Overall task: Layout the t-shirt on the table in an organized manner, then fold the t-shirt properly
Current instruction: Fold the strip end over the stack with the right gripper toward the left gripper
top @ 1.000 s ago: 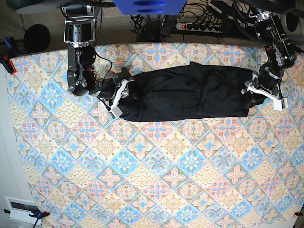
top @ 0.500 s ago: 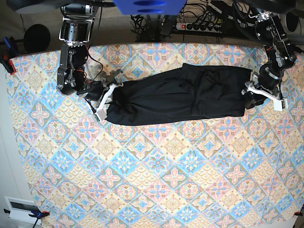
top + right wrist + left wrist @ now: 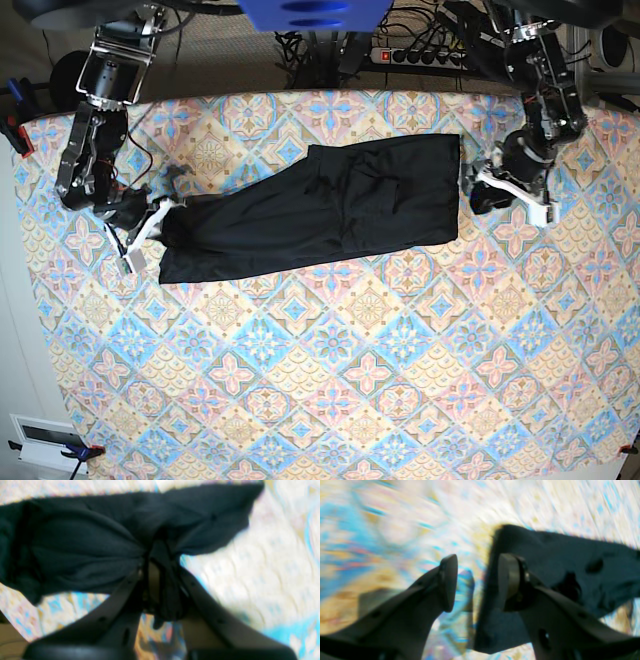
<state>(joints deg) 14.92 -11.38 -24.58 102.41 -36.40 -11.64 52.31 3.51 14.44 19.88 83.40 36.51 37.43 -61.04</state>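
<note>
The black t-shirt (image 3: 330,205) lies as a long, loosely folded band across the back half of the table (image 3: 330,380). My right gripper (image 3: 158,215) is at its left end. In the right wrist view that gripper (image 3: 160,580) is shut on a bunched pinch of the t-shirt (image 3: 82,545). My left gripper (image 3: 478,190) hovers at the right end. In the left wrist view it (image 3: 477,580) stands open, one finger (image 3: 448,582) over bare patterned cloth and the other over the t-shirt (image 3: 570,555), whose edge lies between them.
Behind the table's far edge lie a power strip (image 3: 425,55) and cables. Red clamps (image 3: 15,135) hold the cloth at the left edge. A white box (image 3: 45,440) sits off the table's near left corner.
The right gripper shut on the shirt's left end and dragged the whole garment leftward. The left arm followed toward the middle, its jaws still apart.
</note>
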